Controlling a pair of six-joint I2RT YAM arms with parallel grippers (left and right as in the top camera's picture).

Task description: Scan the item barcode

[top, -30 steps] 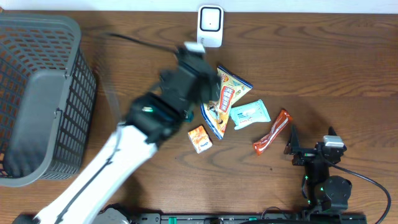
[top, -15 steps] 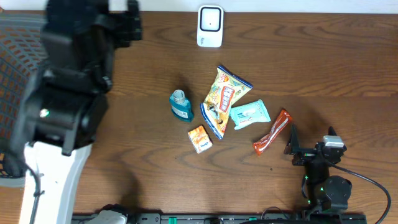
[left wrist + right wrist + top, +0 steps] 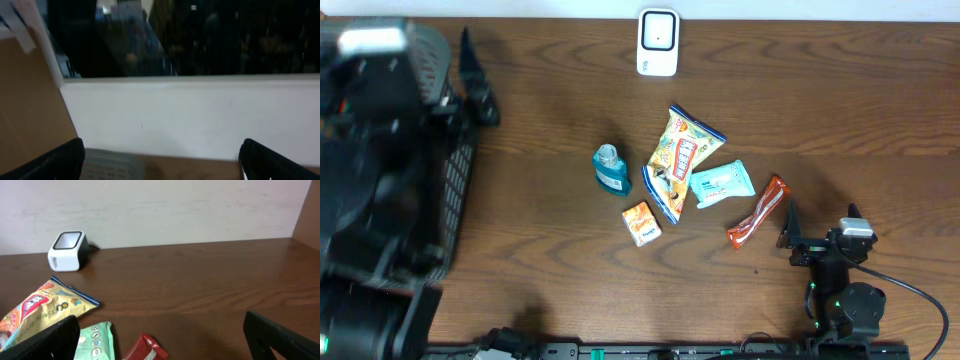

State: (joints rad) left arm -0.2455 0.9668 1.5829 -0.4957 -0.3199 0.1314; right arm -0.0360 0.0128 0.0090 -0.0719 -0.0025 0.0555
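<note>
The left tool [image 3: 160,152] is spread wide and carries nothing. A second ago it was well above the items below the scanner [image 3: 658,42]; now it has swung far left of the scanner, above the grey basket [image 3: 455,200]. The blue bottle [image 3: 610,170], hidden under it then, stands free on the bench [image 3: 840,100], below and slightly left of the scanner. I judge that nothing is being presented for scanning. The right tool [image 3: 820,228], also spread and empty, waits far below-right of the scanner. The print on the snack bag [image 3: 682,160] is not readable.
</note>
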